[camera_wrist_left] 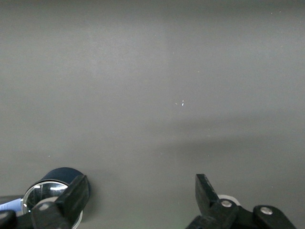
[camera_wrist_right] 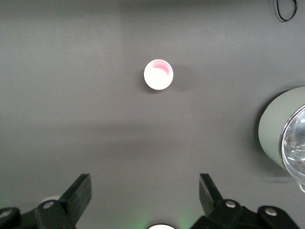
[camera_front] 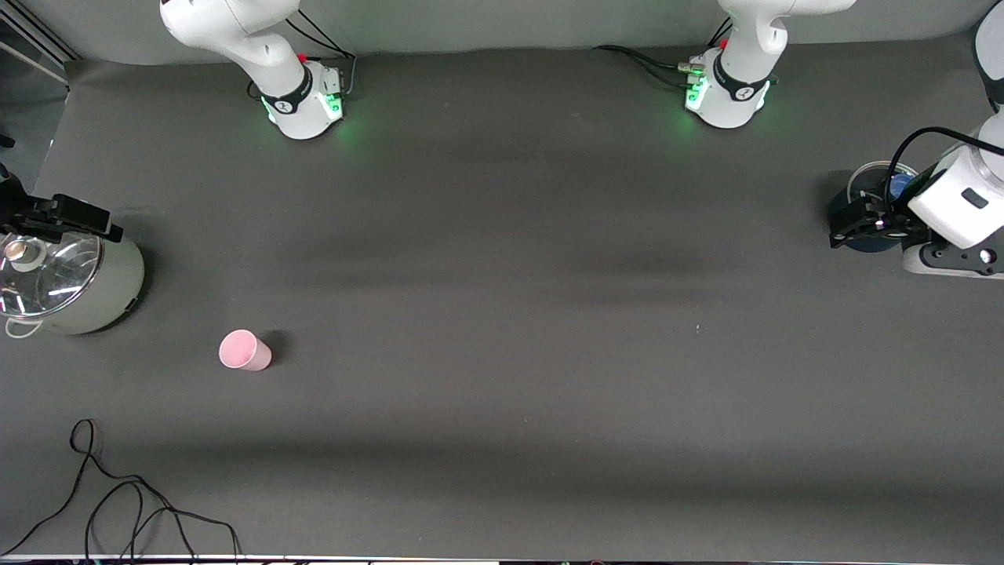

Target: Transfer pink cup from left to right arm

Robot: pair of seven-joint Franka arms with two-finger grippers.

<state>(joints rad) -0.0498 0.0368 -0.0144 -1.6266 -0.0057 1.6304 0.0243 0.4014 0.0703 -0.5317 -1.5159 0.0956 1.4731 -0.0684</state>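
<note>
Your pink cup (camera_front: 245,350) sits upright on the table (camera_front: 502,314), lower left of frame, near the pot (camera_front: 67,278). L gripper (camera_front: 859,222) spread at right edge; R gripper (camera_wrist_right: 145,193) spread, high over table.

**Both arms raised, fingers spread**

Left arm: reaching from its base out to its own end of the table, wrist held high, left gripper (camera_front: 851,224) with fingers (camera_wrist_left: 76,193) wide apart, holding nothing. Right arm: lifted high above the table, right gripper (camera_wrist_right: 145,195) pointing straight down, fingers (camera_wrist_right: 81,188) wide apart, holding nothing.
</note>
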